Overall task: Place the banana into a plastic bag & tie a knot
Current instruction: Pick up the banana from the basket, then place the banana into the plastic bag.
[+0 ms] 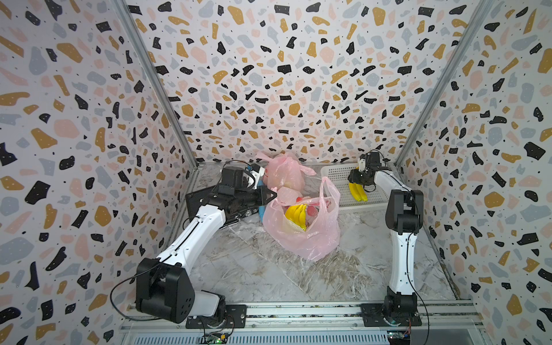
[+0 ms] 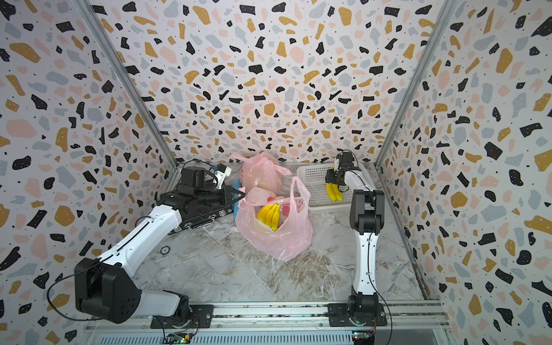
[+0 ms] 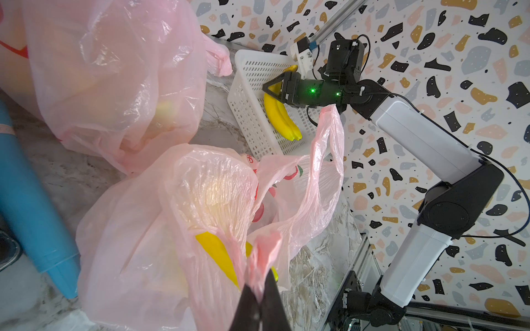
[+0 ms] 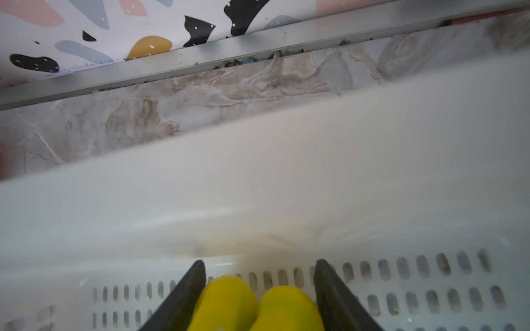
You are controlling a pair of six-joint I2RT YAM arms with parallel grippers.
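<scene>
Left claw is clenched on a bunched handle of the open pink bag, fingers pinched together with pink film squeezed between them, holding that side of the mouth up. Bag sits mid-bench with its mouth gaping; a yellow banana bunch is already inside with some red-printed wrapping next to it, and the bag's other handle stands up loose on the far side from the left claw. Right claw is down in the white basket, jaws straddling the end of a second banana bunch, one finger on each side and looking in contact, but I cannot tell if it is actually gripped; the bunch lies on the basket floor. The basket is just beside the open pink bag, on the bag's right-arm side and a bit toward the back wall. A second pink bag, full, is right behind the open pink bag and touching it. A blue roll and a black case lie beside the open pink bag on the left-arm side, under the left arm.
</scene>
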